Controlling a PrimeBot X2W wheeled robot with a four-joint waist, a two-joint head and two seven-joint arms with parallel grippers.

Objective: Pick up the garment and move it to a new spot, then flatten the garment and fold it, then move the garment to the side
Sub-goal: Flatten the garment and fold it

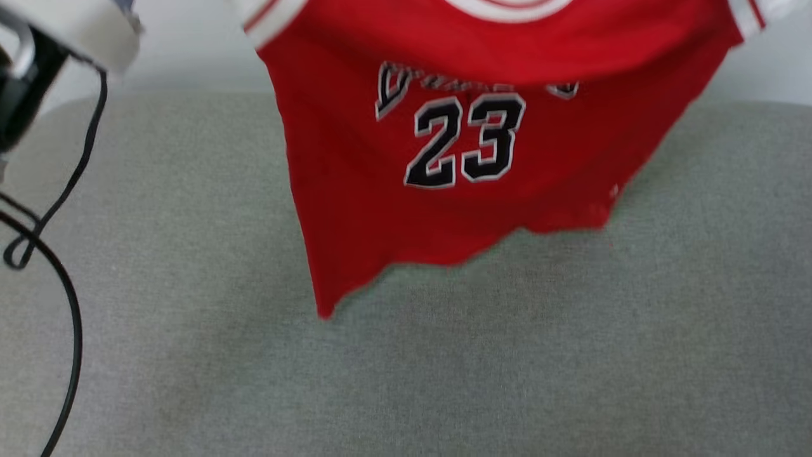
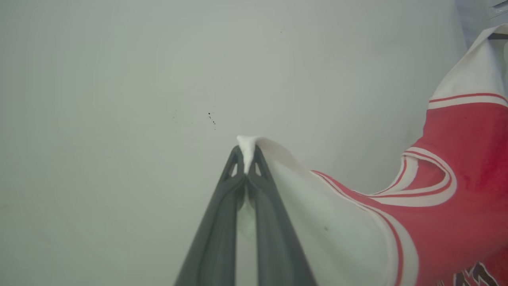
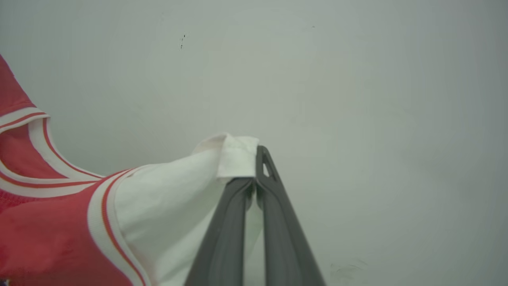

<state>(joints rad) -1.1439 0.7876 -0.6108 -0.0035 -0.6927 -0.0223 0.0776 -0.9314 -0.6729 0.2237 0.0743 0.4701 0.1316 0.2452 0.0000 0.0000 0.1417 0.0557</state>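
Observation:
The garment (image 1: pixel 457 152), a red jersey with a black "23" on its chest, hangs spread in the air over a grey cushioned surface (image 1: pixel 406 368), its lower hem dangling just above it. In the left wrist view my left gripper (image 2: pixel 247 159) is shut on the tip of a white sleeve (image 2: pixel 325 222), with the striped collar (image 2: pixel 428 186) to the right. In the right wrist view my right gripper (image 3: pixel 254 167) is shut on the other white sleeve (image 3: pixel 178 198), the red body (image 3: pixel 43 238) trailing off to the left.
Black cables (image 1: pixel 57 254) loop down the left side of the head view below a pale arm part (image 1: pixel 76 25). A plain pale wall (image 2: pixel 158 79) stands behind both grippers. The grey surface stretches wide in front of the hanging jersey.

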